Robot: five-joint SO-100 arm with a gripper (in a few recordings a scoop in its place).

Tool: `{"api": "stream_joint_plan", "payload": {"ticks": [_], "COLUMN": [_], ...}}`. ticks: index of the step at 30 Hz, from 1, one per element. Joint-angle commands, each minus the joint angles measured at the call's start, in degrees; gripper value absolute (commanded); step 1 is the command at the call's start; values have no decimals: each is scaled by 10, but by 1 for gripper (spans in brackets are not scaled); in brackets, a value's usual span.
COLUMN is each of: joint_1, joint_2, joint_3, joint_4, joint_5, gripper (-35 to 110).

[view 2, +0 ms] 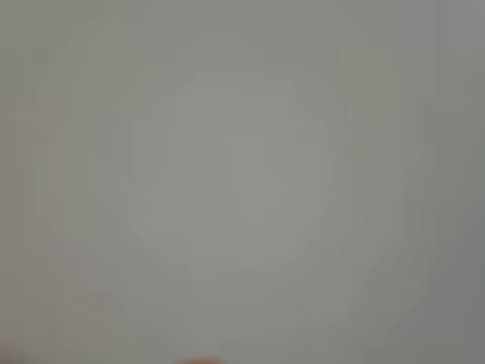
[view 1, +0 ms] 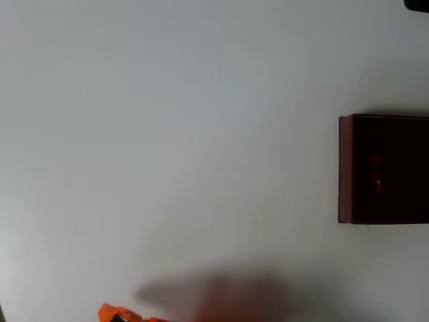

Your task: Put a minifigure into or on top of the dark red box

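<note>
In the overhead view, an orange gripper (view 1: 119,314) peeks in at the bottom edge, far left of the dark red box (view 1: 346,168) (I cannot tell how open it is). Inside the box, faint red marks (view 1: 375,173) may be the minifigure.

The tabletop (view 1: 188,121) is lying pale white and bare in the overhead view, spreading up and to both sides from the claw (view 1: 117,314), which is poking in at the bottom edge. A soft grey shadow (view 1: 214,295) is resting on the tabletop just to the right of the claw, and a small dark shape (view 1: 417,4) is cutting into the top right corner, well apart from the claw and too cropped to identify. In the wrist view a blurred, featureless grey surface (view 2: 242,182) is showing.
</note>
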Motion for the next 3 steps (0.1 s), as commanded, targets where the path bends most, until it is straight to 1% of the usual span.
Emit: {"api": "stream_joint_plan", "payload": {"ticks": [1,3], "joint_1": [-4,-3], "joint_2": [7,7], "joint_3": [3,3], "joint_4": [1,2], "joint_5": [13,12], "gripper": [1,0]}}
